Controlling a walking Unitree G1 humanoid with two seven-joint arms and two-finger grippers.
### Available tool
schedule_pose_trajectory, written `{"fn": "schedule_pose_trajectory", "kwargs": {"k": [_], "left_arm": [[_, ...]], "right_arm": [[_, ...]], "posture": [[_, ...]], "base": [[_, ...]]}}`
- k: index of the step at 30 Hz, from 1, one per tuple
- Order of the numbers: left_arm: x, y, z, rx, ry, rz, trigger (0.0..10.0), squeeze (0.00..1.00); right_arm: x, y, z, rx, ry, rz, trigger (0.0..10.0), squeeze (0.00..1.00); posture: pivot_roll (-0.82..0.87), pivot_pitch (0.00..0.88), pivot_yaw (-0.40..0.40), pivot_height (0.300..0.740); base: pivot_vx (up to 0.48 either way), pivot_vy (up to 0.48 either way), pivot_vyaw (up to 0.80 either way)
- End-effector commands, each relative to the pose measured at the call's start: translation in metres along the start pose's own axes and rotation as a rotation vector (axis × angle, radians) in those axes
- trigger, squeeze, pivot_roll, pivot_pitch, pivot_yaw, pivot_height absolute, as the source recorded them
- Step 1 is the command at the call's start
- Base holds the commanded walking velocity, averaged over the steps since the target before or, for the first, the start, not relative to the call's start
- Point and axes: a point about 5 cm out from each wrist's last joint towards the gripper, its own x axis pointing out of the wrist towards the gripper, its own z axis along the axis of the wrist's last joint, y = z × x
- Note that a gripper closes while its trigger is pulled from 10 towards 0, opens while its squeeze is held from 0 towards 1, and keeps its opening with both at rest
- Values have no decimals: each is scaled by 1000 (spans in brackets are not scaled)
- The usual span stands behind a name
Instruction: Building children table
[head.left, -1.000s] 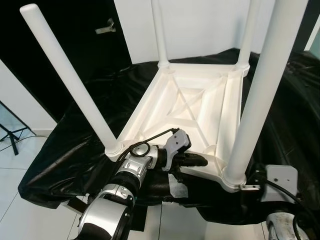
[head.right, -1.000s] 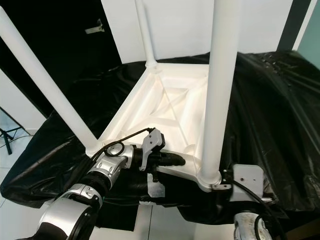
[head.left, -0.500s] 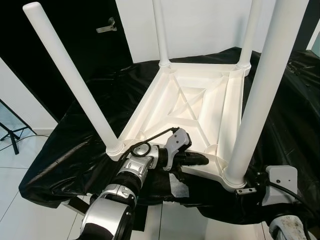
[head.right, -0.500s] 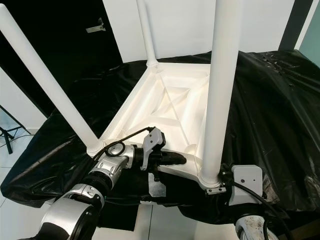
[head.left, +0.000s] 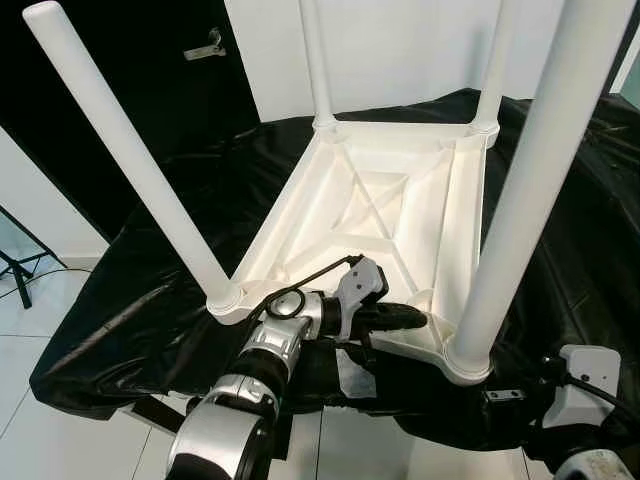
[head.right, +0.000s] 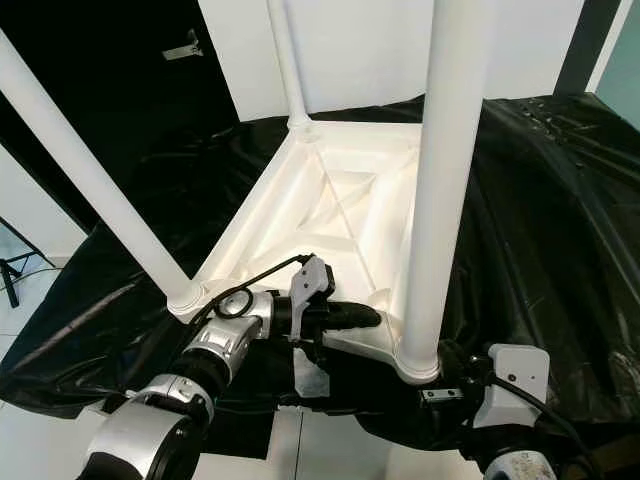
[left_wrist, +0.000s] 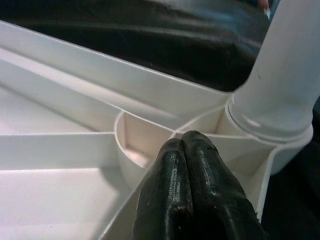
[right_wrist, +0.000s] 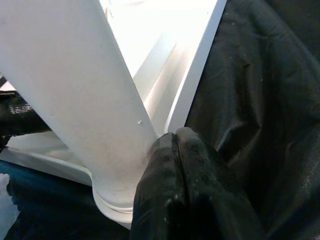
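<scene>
A white children's table (head.left: 370, 200) lies upside down on a surface draped in black cloth, its four legs pointing up. The near right leg (head.left: 520, 200) and near left leg (head.left: 130, 160) stand in their corner sockets. My left gripper (head.left: 420, 318) is shut and empty, resting on the near frame edge with its tips pointing at the near right leg's base (left_wrist: 270, 110). In the left wrist view its fingertips (left_wrist: 172, 150) sit by a round socket rib. My right gripper (right_wrist: 175, 140) is shut and presses beside the base of the near right leg (right_wrist: 85, 100).
Black cloth (head.left: 150, 260) hangs over the edges of the surface onto a white tile floor (head.left: 40, 310). A dark door with a handle (head.left: 205, 45) is at the back left, and a tripod foot (head.left: 15, 270) stands at far left. A white scrap (head.left: 355, 375) lies under the near edge.
My left gripper has slid a little right along the near edge toward the near right leg. My right wrist has moved to the right. The camera has shifted slightly.
</scene>
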Motion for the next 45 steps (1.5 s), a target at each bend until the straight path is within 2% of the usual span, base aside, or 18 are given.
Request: {"fn": "schedule_pose_trajectory", "kwargs": {"k": [1, 4, 7, 10, 11, 12, 13, 17, 19, 20, 22, 25, 27, 31, 35, 38, 45], "left_arm": [[-6, 1, -27, -93, 54, 291, 10000, 0], [-9, 3, -21, -119, -30, 302, 10000, 0], [-13, 4, -19, -112, -48, 319, 10000, 0], [-22, 6, -17, -108, -68, 334, 10000, 0], [-22, 6, -17, -108, -68, 334, 10000, 0], [-35, 7, -17, -102, -81, 339, 10000, 0], [-35, 7, -17, -102, -81, 339, 10000, 0], [-58, 3, -18, -108, -131, 328, 10000, 0], [-62, 1, -16, -109, -154, 322, 10000, 0], [-72, -5, -8, -130, -236, 279, 10000, 0], [-77, -10, -2, -142, -280, 240, 10000, 0], [-81, -14, 2, -143, -298, 210, 10000, 0], [-89, -18, 4, -150, -303, 180, 10000, 0], [-105, -25, -7, -127, -200, 161, 10000, 0], [-111, -30, -15, -125, -143, 135, 10000, 0], [-124, -44, -28, -139, -19, 35, 10000, 0], [-119, -42, -30, -92, 61, 3, 10000, 0]], "right_arm": [[3, 15, -8, 64, 22, 68, 10000, 0], [4, 16, -10, 128, 45, 122, 10000, 0], [1, 13, -7, 165, 52, 178, 10000, 0], [0, 7, -5, 194, 42, 166, 10000, 0], [0, 7, -5, 194, 42, 166, 10000, 0], [-2, 7, -6, 180, 36, 158, 10000, 0], [-2, 7, -6, 180, 36, 158, 10000, 0], [-4, 8, -9, 158, 31, 137, 10000, 0], [-4, 8, -9, 153, 29, 130, 10000, 0], [-4, 4, -8, 150, 16, 104, 10000, 0], [-4, 1, -6, 152, 7, 93, 10000, 0], [-4, -2, -5, 153, 4, 88, 10000, 0], [-4, -5, -5, 147, -1, 64, 10000, 0], [-4, -9, -6, 136, -13, 1, 10000, 0], [-4, -10, -8, 136, -11, -8, 10000, 0], [-5, -12, -10, 138, -3, -24, 10000, 0], [-3, -11, -8, 142, -15, -28, 10000, 0]], "posture": [[-265, 27, 113, 740], [-259, 24, 109, 740], [-256, 22, 106, 740], [-253, 19, 102, 740], [-253, 19, 102, 740], [-254, 18, 101, 740], [-254, 18, 101, 740], [-253, 15, 97, 740], [-254, 14, 97, 740], [-252, 12, 92, 740], [-251, 12, 91, 740], [-249, 12, 89, 740], [-244, 11, 86, 740], [-237, 13, 81, 740], [-235, 14, 80, 740], [-233, 17, 77, 740], [-240, 22, 75, 740]], "base": [[0, 0, 0], [0, 0, 0], [0, 0, 0], [0, 0, 0], [0, 0, 0], [0, 0, 0], [0, 0, 0], [0, 0, 0], [0, 0, 0], [0, 0, 0], [0, 0, 0], [0, 0, 0], [0, 0, 0], [0, 0, 0], [0, 0, 0], [0, 0, 0], [0, 0, 0]]}}
